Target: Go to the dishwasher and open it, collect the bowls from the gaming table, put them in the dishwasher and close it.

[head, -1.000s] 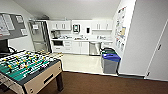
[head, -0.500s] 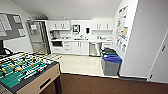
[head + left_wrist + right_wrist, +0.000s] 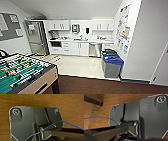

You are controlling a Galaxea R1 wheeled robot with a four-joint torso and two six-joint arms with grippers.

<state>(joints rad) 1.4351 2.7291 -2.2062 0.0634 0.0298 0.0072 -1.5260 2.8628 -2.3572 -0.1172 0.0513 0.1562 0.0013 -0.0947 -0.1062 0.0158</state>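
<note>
Kitchenette ahead: the steel dishwasher (image 3: 95,49) sits far, under the counter (image 3: 82,40), door closed. The football table (image 3: 23,75) is near left. Whether either pincer is spread cannot be told.

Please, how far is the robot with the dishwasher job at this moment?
Done: nothing visible yet. The dishwasher, the steel front under the far kitchen counter, looks shut. In hand: the robot stands on dark flooring, across the pale kitchen floor from it. Left: opening it, collecting bowls, loading, closing. The gaming table is close on the left; no bowls can be made out on it.
</note>
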